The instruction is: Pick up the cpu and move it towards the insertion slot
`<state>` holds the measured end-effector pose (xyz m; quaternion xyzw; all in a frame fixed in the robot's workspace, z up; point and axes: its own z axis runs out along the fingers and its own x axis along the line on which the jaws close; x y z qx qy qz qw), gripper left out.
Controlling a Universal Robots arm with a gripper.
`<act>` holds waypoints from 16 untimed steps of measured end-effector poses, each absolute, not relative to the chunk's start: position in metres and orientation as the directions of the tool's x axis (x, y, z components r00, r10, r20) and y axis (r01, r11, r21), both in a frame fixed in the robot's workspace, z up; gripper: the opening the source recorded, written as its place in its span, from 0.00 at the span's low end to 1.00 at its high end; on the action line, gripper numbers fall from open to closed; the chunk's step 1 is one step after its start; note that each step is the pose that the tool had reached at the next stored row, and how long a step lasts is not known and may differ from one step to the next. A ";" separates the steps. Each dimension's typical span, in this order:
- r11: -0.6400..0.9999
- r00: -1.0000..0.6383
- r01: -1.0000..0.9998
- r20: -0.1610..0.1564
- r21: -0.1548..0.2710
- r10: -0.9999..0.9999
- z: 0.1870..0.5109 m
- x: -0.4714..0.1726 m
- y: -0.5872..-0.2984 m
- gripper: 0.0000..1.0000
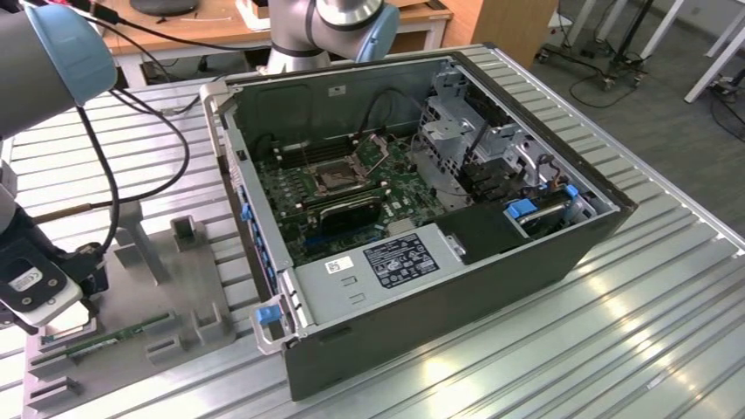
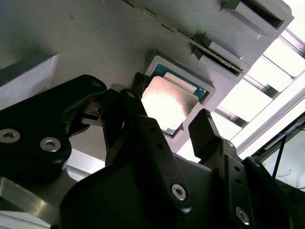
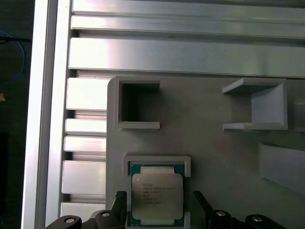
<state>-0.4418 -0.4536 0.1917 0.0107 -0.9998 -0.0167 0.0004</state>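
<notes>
The cpu (image 3: 157, 193) is a flat square chip with a silvery face. It lies flat in a shallow pocket of the grey fixture (image 3: 214, 143). In the second wrist view the cpu (image 2: 167, 100) glares under the light. My gripper (image 3: 159, 210) hangs just above it, open, with a black finger (image 2: 126, 107) on one side and the other finger (image 2: 205, 129) on the opposite side, neither touching the chip. In the exterior view my gripper (image 1: 52, 310) is low over the fixture at the exterior view's left. The insertion slot (image 1: 331, 179) sits on the green board inside the open computer case.
The computer case (image 1: 489, 262) lies open on the slatted aluminium table (image 1: 652, 332), its near wall between fixture and board. A green memory stick (image 1: 117, 336) lies on the fixture (image 1: 174, 288) among raised grey blocks (image 1: 187, 231). Cables (image 1: 111, 175) hang from my arm.
</notes>
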 end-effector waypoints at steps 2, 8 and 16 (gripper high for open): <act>0.999 -1.000 -0.022 0.001 0.033 -0.022 0.191 -0.442 -0.454 0.65; 0.999 -1.000 -0.021 0.001 0.033 -0.022 0.187 -0.442 -0.454 0.65; 0.999 -1.000 -0.021 0.001 0.035 -0.022 0.184 -0.442 -0.453 0.65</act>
